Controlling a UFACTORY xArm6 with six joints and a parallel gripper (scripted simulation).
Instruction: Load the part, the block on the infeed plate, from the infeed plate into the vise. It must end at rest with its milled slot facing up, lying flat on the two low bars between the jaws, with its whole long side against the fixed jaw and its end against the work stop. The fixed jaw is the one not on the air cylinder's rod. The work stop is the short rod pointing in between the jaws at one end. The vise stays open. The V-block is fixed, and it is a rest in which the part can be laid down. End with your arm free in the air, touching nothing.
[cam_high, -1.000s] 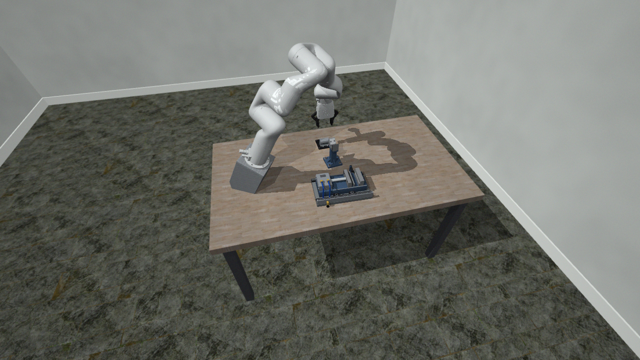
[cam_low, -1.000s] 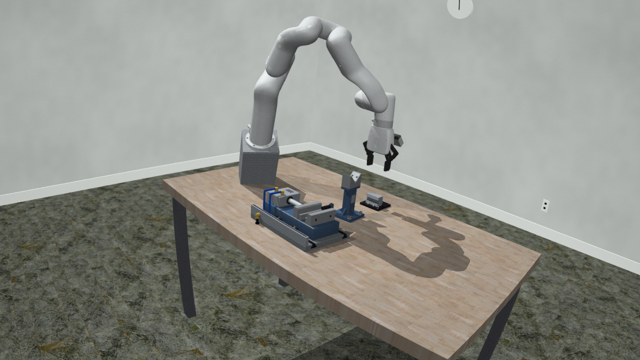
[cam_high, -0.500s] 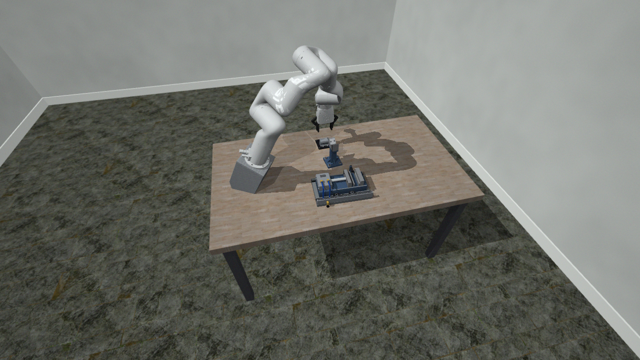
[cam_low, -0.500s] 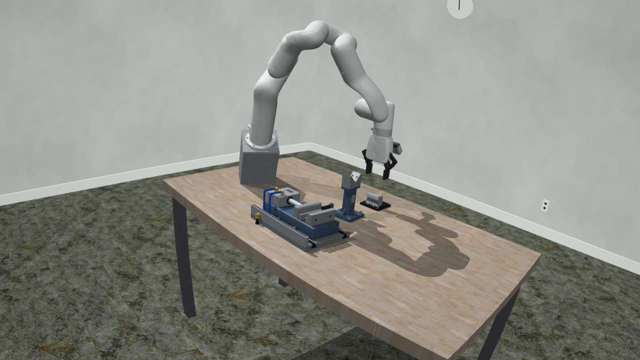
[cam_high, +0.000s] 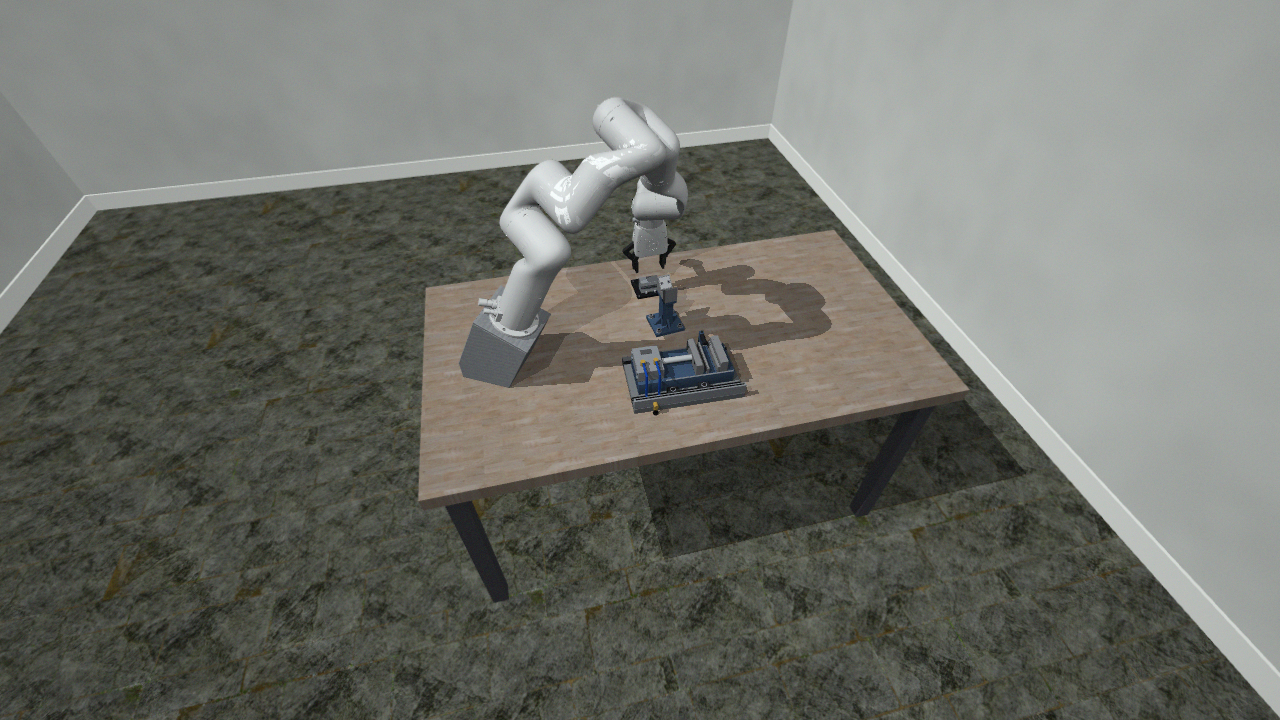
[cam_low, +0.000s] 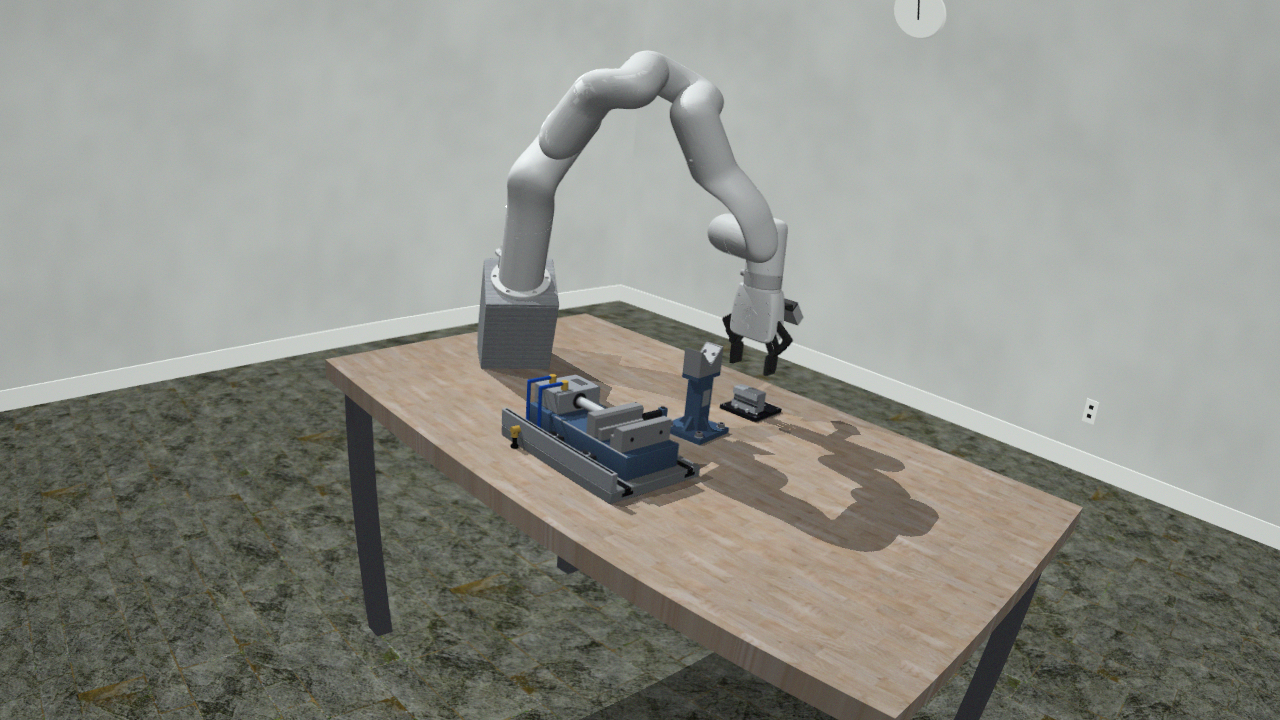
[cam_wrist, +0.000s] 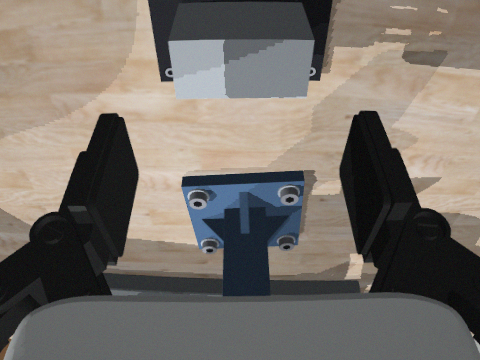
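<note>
Resting on the black plate on the desk, the grey block lies just beside the blue V-stand. Above them hangs the tool, fingers spread wide and holding nothing. Nearer the front sits the vise.

A white xArm rises from a grey pedestal at the left of a wooden table and arches over to the far side. Its black-fingered gripper hangs spread wide and empty just above the grey block on the dark infeed plate. Just beside these stands the blue V-block, and nearer sits the blue vise, its jaws apart.
</note>
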